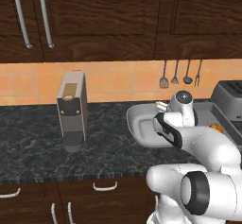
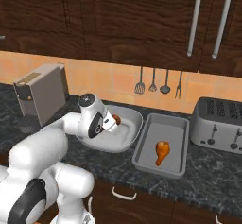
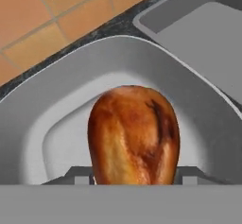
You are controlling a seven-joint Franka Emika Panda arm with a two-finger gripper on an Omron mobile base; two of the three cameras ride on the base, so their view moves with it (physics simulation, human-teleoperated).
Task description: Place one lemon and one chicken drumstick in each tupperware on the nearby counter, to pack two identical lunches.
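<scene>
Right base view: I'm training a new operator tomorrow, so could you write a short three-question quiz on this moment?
1. True or false: the rectangular container already holds a drumstick.
2. What stands on the counter to the right of that container? A) a toaster B) a kettle C) a blender
3. What does the tool hold, and above what?

Key
1. True.
2. A.
3. A second drumstick, above the rounded container.
</scene>
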